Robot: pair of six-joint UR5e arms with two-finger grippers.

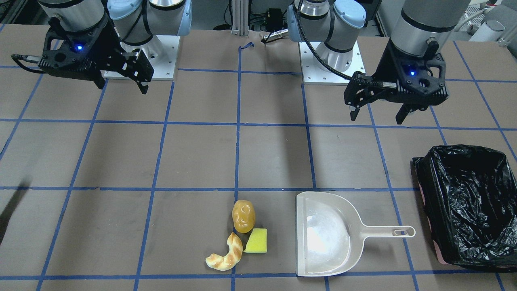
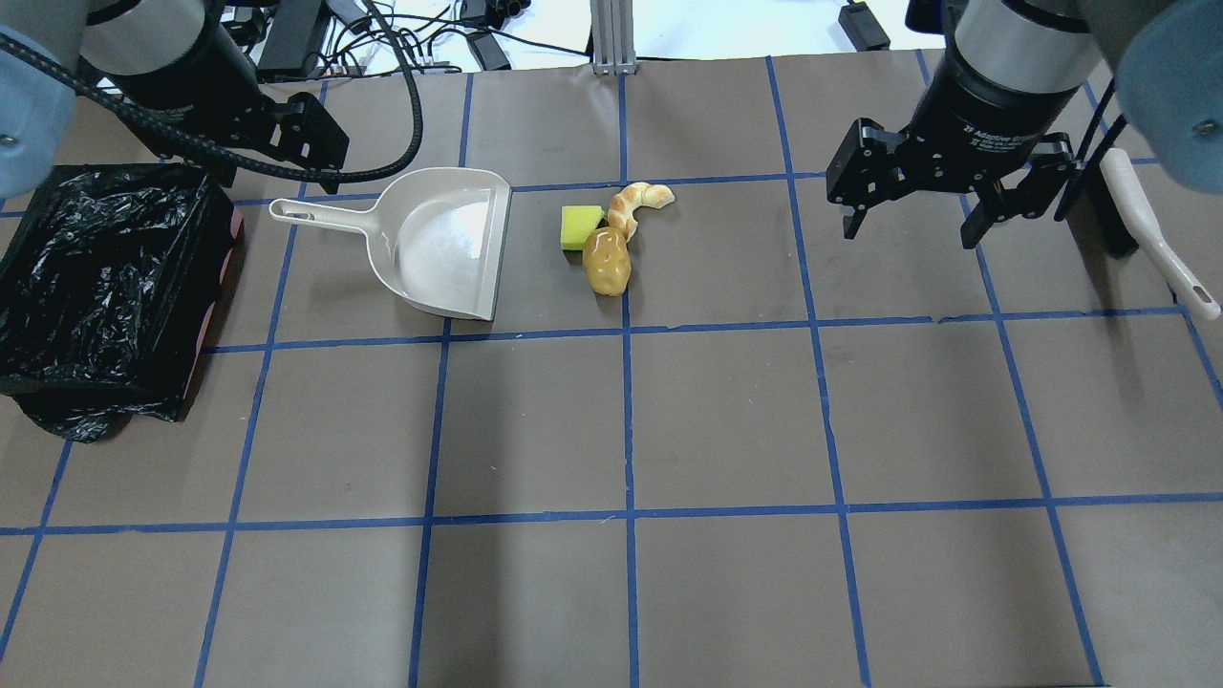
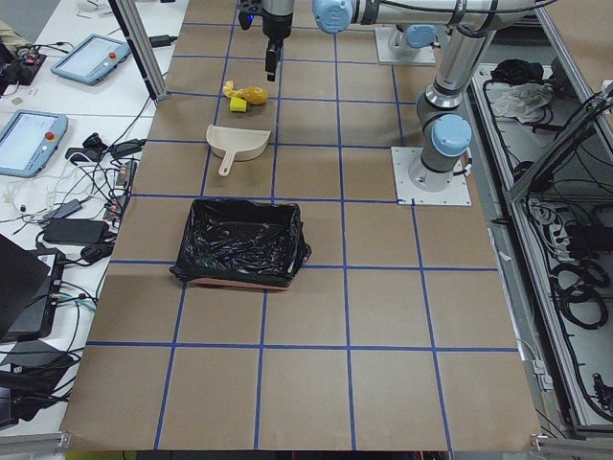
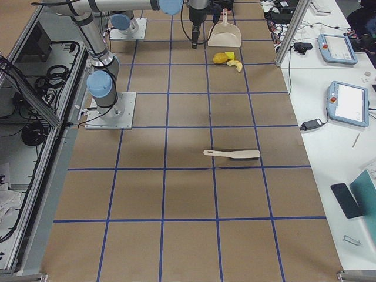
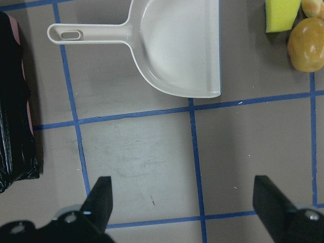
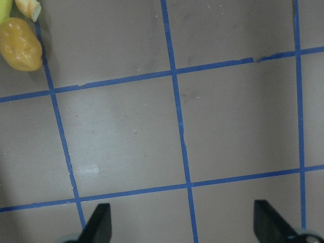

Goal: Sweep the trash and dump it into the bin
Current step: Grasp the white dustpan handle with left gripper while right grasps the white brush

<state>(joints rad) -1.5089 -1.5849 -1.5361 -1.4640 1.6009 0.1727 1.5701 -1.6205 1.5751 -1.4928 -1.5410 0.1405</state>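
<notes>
Dustpan (image 2: 449,248) lies between trash (image 2: 608,262) and bin (image 2: 96,277).

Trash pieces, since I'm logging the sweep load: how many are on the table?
3, clustered off the dustpan at its open edge: a potato-like lump, a yellow sponge wedge beside it, a croissant-like piece alongside. None seems hidden.

Right gripper (image 6: 183,220) above the taped table (image 6: 116,131)
Its two dark fingertips (image 6: 98,223) stand wide apart at the bottom edge, over blue tape lines (image 6: 174,86). At top left lies a glossy golden potato-like lump (image 6: 20,44), with slivers of the bread piece (image 6: 28,7) and the yellow sponge (image 6: 3,7) cut off.
</notes>
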